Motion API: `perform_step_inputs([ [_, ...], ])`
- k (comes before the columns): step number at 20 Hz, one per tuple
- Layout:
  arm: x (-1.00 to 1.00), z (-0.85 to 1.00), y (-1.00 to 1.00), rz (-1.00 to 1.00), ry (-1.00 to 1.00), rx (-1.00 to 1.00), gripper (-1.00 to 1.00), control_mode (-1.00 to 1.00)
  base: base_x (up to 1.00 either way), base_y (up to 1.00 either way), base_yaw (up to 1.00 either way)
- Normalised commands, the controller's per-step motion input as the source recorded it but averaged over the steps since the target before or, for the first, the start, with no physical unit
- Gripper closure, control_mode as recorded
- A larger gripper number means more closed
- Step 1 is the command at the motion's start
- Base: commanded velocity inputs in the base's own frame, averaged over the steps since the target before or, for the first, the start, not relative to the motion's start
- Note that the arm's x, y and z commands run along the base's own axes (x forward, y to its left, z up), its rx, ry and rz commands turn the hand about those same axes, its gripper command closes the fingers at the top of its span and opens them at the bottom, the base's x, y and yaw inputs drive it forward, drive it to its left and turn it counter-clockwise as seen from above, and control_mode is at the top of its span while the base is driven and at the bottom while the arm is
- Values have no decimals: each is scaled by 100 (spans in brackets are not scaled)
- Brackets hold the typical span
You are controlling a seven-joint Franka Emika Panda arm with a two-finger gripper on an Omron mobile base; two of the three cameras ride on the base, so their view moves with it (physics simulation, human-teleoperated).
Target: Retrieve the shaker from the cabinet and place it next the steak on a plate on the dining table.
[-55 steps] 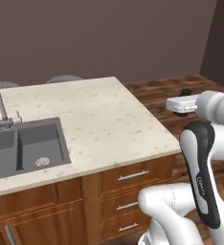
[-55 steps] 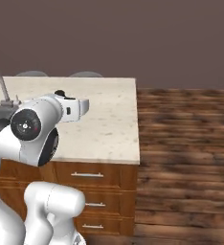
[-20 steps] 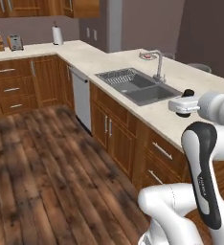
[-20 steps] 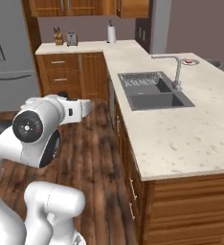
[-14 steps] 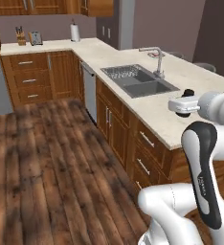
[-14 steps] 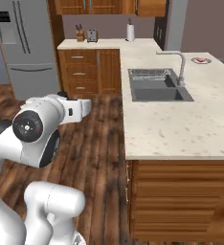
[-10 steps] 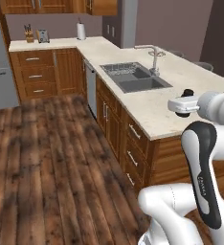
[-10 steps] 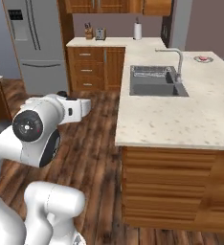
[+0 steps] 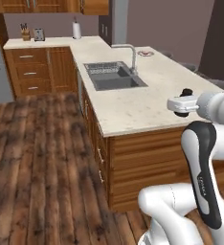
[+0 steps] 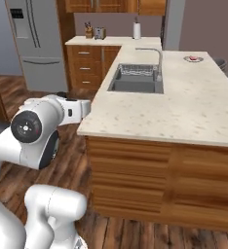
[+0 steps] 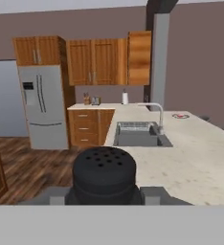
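The black shaker (image 11: 104, 171), its top dotted with holes, stands between the fingertips of my gripper (image 11: 104, 192), which is shut on it. In the left base view the gripper (image 9: 183, 103) hovers with the shaker (image 9: 185, 92) at the near right corner of the dining table (image 9: 133, 107). Far down the beige top lies the plate (image 9: 145, 53) with the pinkish steak (image 10: 193, 59) on it; the plate (image 11: 181, 116) sits well beyond the faucet. A brown wood cabinet (image 11: 140, 57) hangs on the back wall beside a grey column.
A grey sink (image 9: 113, 76) with a tall faucet (image 10: 158, 57) is set in the table between me and the plate. Grey stools (image 9: 223, 85) stand along its right side. A steel fridge (image 10: 35, 39) and drawer counters (image 9: 32, 72) line the back wall. Wood floor spreads left.
The whole picture has shifted as the base drove and turned; the dining table's near end now faces me from farther away. The gripper stays shut on the shaker.
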Motion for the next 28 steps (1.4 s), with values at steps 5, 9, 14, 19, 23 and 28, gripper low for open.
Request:
perform_step_inputs([
  [5, 0, 0, 0, 0, 0, 0, 100, 100, 3, -100, 4],
  [9, 0, 0, 0, 0, 0, 0, 100, 100, 14, -100, 0],
  [14, 0, 0, 0, 0, 0, 0, 100, 100, 18, -100, 2],
  [19, 0, 0, 0, 0, 0, 0, 100, 100, 31, -100, 6],
  [23, 0, 0, 0, 0, 0, 0, 100, 100, 39, -100, 13],
  [28, 0, 0, 0, 0, 0, 0, 100, 100, 47, -100, 17],
])
